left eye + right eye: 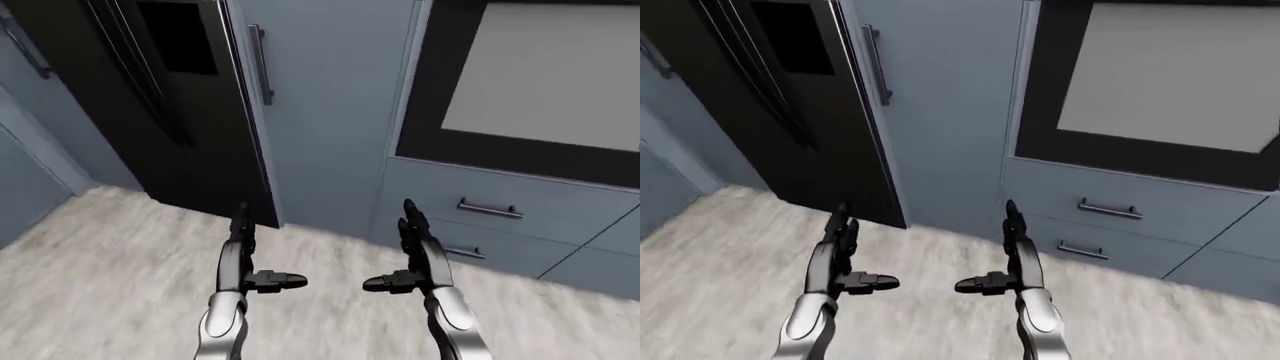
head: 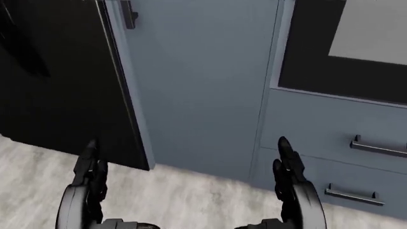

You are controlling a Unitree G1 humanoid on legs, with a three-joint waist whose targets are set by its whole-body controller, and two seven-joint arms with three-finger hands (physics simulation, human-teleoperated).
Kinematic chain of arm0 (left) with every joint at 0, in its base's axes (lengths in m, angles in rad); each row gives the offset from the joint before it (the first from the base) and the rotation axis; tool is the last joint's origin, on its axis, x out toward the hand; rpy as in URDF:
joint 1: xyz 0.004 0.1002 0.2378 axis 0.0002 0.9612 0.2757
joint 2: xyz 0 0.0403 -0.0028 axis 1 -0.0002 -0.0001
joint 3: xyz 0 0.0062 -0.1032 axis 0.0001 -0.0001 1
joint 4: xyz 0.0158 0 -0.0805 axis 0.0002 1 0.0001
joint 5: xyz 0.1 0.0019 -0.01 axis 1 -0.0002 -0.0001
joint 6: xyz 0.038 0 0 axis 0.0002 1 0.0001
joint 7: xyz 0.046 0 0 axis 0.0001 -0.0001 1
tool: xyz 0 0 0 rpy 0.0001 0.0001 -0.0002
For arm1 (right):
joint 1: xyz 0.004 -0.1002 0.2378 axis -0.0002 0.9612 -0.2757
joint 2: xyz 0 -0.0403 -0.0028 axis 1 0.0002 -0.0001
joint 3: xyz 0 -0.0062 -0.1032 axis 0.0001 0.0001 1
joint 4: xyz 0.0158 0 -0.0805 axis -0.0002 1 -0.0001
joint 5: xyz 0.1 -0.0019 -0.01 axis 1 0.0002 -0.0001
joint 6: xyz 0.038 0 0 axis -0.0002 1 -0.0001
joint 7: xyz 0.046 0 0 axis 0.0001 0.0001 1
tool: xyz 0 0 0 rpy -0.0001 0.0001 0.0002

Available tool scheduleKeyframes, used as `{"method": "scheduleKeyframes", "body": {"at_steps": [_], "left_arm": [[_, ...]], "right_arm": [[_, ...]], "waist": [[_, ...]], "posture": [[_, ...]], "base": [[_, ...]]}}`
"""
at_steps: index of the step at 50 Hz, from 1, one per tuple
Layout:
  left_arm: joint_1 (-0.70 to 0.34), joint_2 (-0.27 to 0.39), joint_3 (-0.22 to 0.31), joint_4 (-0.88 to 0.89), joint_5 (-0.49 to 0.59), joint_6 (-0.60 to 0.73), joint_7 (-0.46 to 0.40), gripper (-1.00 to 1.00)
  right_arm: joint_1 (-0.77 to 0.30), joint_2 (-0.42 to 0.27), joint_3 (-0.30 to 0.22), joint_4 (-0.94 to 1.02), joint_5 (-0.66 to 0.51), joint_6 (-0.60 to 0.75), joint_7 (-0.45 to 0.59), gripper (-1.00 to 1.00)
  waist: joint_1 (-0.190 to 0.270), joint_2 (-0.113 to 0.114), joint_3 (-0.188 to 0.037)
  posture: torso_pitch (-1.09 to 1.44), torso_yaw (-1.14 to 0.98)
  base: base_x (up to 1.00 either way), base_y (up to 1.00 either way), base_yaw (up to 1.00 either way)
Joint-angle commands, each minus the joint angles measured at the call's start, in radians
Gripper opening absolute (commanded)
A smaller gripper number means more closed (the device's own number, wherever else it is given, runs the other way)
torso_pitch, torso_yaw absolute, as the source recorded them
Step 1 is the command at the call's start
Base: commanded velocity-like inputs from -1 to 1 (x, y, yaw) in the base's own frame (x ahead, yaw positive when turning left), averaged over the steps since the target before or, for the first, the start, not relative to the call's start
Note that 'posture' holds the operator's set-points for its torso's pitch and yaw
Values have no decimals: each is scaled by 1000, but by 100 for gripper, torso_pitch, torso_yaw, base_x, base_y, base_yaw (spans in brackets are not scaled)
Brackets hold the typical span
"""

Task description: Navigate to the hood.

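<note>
The hood is not in any view. My left hand (image 1: 252,251) and my right hand (image 1: 402,251) are held out low over the pale floor, both open and empty, fingers straight and thumbs pointing inward. They stand ahead of a tall blue-grey cabinet door (image 1: 325,112).
A black fridge (image 1: 170,105) stands at the left. A built-in oven with a pale window (image 1: 545,75) sits at the upper right above two blue-grey drawers with bar handles (image 1: 490,210). The light wood-look floor (image 1: 110,262) spreads to the lower left.
</note>
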State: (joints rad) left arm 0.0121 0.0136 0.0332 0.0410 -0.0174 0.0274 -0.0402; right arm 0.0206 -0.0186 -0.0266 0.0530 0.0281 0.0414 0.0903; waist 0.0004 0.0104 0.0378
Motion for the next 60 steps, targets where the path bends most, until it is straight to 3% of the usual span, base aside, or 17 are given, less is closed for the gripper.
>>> {"method": "scheduleKeyframes", "body": {"at_steps": [1, 3, 5, 6, 8, 16, 19, 20, 22, 25, 31, 34, 44, 48, 49, 53, 60], "left_arm": [[-15, 5, 5, -36, -1, -29, 3, 100], [-15, 5, 5, -36, -1, -29, 3, 100], [-15, 5, 5, -36, -1, -29, 3, 100], [-15, 5, 5, -36, -1, -29, 3, 100], [-15, 5, 5, -36, -1, -29, 3, 100], [-15, 5, 5, -36, -1, -29, 3, 100], [-15, 5, 5, -36, -1, -29, 3, 100], [-15, 5, 5, -36, -1, -29, 3, 100], [-15, 5, 5, -36, -1, -29, 3, 100], [-15, 5, 5, -36, -1, -29, 3, 100], [-15, 5, 5, -36, -1, -29, 3, 100], [-15, 5, 5, -36, -1, -29, 3, 100], [-15, 5, 5, -36, -1, -29, 3, 100], [-15, 5, 5, -36, -1, -29, 3, 100], [-15, 5, 5, -36, -1, -29, 3, 100], [-15, 5, 5, -36, -1, -29, 3, 100], [-15, 5, 5, -36, -1, -29, 3, 100]], "right_arm": [[-18, 3, 5, -38, 5, -31, 6, 100], [-17, 3, 6, -42, 5, -27, 5, 100], [-17, 3, 6, -42, 4, -27, 5, 100], [-19, 3, 5, -36, 5, -31, 6, 100], [-20, 2, 5, -37, 5, -30, 6, 100], [-18, 3, 6, -42, 5, -28, 7, 100], [-19, 3, 7, -43, 5, -27, 7, 100], [-19, 3, 6, -39, 4, -31, 8, 100], [-16, 3, 7, -44, 4, -32, 7, 100], [-14, 4, 8, -49, 3, -28, 6, 100], [-16, 4, 6, -43, 5, -31, 5, 100], [-15, 4, 7, -45, 8, -28, 8, 100], [-15, 3, 1, -54, 14, -19, 1, 100], [-13, 3, 4, -54, 14, -20, 5, 100], [-15, 2, 4, -49, 13, -23, 6, 100], [-10, 2, 8, -53, 5, -29, 8, 100], [-11, 2, 12, -46, -5, -33, 13, 100]], "waist": [[1, 0, -13], [-1, 36, -16], [5, 103, -38], [15, 52, -21], [19, 55, -30], [14, -27, -14], [7, -109, -31], [-2, -61, -23], [3, -74, -18], [6, -55, -24], [0, 21, -13], [-2, 81, -37], [13, -14, -16], [5, -110, -32], [-3, -60, -22], [2, -64, -26], [0, 23, -13]], "posture": [[0, 0], [0, 0], [0, 0], [0, 0], [0, 0], [0, 0], [0, 0], [0, 0], [0, 0], [0, 0], [0, 0], [0, 0], [0, 0], [0, 0], [0, 0], [0, 0], [0, 0]], "base": [[0, 0, 38], [0, 0, 39], [0, 0, 39], [0, 0, 40], [0, 0, 39], [0, 0, 38], [0, 0, 37], [0, 0, 36], [0, 0, 38], [0, 0, 37], [0, 0, 35], [0, 0, 35], [0, 0, 35], [0, 0, 35], [0, 0, 36], [0, 0, 32], [0, 0, 26]]}}
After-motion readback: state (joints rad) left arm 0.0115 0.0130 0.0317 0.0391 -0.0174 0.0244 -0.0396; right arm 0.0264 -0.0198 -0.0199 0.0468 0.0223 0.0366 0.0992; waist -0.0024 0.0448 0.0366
